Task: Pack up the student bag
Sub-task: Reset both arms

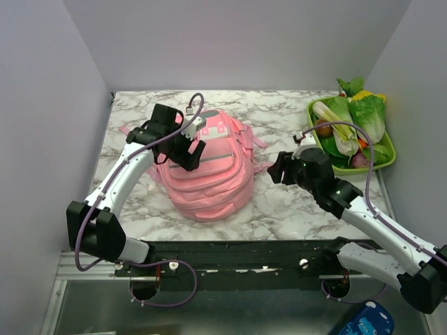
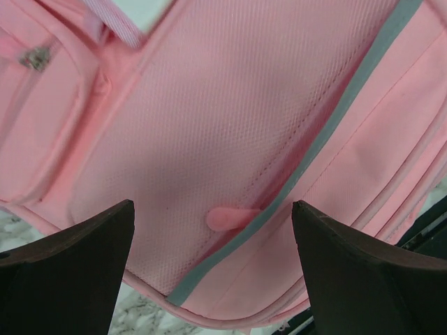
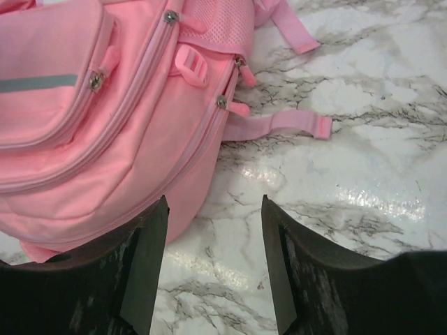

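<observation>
The student bag [image 1: 209,164] lies on the marble desk [image 1: 279,209], a little left of centre, roughly midway between the near and far edges. Front pockets face up. A pink strap [image 3: 276,125] trails off its right side onto bare marble.

Your left fingers [image 2: 70,272] hang over the bag's far half, spread wide, gripping nothing. From the left wrist you see pink mesh fabric and a grey-green stripe [image 2: 328,132] below them, with a small pink zip pull [image 2: 227,218] lying in the gap. Whether the tips touch the fabric cannot be told.

Your right fingers [image 3: 143,272] sit just beside the bag's right side, well above the desk, parted and empty. Between them show only marble and a sliver of the bag's rounded side.

A green tray [image 1: 386,164] of vegetables [image 1: 367,115] sits at the far right corner of the desk, well apart from the bag.
</observation>
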`<action>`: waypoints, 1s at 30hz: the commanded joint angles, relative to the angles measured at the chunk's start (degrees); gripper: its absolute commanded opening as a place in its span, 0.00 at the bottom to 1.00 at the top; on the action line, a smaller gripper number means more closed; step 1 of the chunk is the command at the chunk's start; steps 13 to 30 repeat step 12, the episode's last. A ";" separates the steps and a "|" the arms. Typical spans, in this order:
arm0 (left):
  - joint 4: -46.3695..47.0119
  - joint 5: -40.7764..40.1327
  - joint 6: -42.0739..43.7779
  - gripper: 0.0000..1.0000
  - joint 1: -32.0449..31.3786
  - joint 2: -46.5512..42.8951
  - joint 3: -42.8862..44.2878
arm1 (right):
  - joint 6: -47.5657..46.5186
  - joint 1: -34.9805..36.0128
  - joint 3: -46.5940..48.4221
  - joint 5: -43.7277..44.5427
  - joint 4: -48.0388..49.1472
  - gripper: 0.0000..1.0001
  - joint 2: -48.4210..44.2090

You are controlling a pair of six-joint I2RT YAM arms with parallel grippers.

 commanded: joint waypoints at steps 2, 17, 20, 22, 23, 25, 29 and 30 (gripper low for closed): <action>2.15 -1.52 -1.85 0.99 2.58 -6.98 -6.48 | -0.05 -0.20 -2.18 -1.64 -3.54 0.64 -3.43; 11.12 3.38 -0.96 0.99 14.88 -9.19 -14.66 | -0.14 -0.20 -2.62 0.38 -6.17 0.65 -5.36; 11.12 3.38 -0.96 0.99 14.88 -9.19 -14.66 | -0.14 -0.20 -2.62 0.38 -6.17 0.65 -5.36; 11.12 3.38 -0.96 0.99 14.88 -9.19 -14.66 | -0.14 -0.20 -2.62 0.38 -6.17 0.65 -5.36; 11.12 3.38 -0.96 0.99 14.88 -9.19 -14.66 | -0.14 -0.20 -2.62 0.38 -6.17 0.65 -5.36; 11.12 3.38 -0.96 0.99 14.88 -9.19 -14.66 | -0.14 -0.20 -2.62 0.38 -6.17 0.65 -5.36; 11.12 3.38 -0.96 0.99 14.88 -9.19 -14.66 | -0.14 -0.20 -2.62 0.38 -6.17 0.65 -5.36; 11.12 3.38 -0.96 0.99 14.88 -9.19 -14.66 | -0.14 -0.20 -2.62 0.38 -6.17 0.65 -5.36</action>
